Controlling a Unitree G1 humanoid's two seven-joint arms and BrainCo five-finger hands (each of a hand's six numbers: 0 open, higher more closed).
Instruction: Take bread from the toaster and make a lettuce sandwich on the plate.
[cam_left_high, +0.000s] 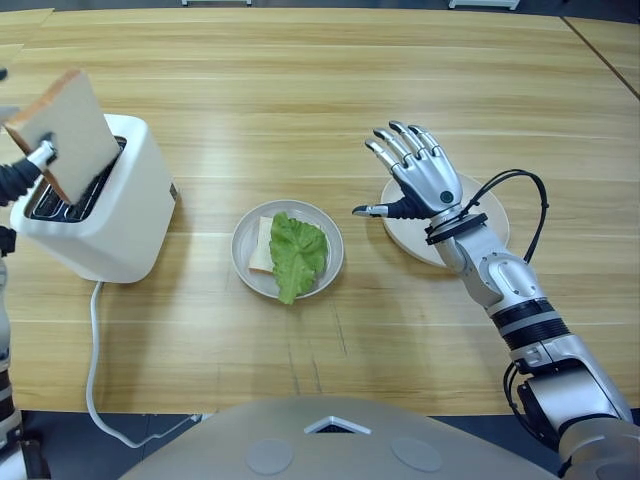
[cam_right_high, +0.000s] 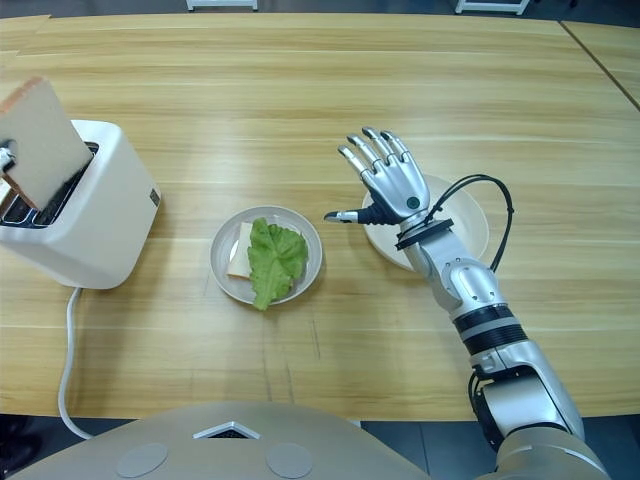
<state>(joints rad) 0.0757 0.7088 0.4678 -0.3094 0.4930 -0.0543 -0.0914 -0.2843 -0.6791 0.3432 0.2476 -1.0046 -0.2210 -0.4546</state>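
- The wood table is the biggest thing, and all the work sits on it.
- The white toaster stands at the left side. Its cord runs off the near edge.
- My right hand hangs above the other plate, fingers spread wide, holding nothing. I think it is best left there, out of the way.
- The plate sits in the middle, between the toaster and the right hand.
- The bread slice is tilted and mostly out of the toaster. Its low corner looks to be right at the slot.
- The lettuce lies on the bottom slice in the plate and covers most of it.
- My left hand, at the left edge, pinches the left side of the bread slice.
- To do this step well, I should lift the bread straight up until the corner is free, so the toaster does not tip. Then I carry it over to the plate, line it up with the bottom slice, and let go low so the lettuce does not slide.
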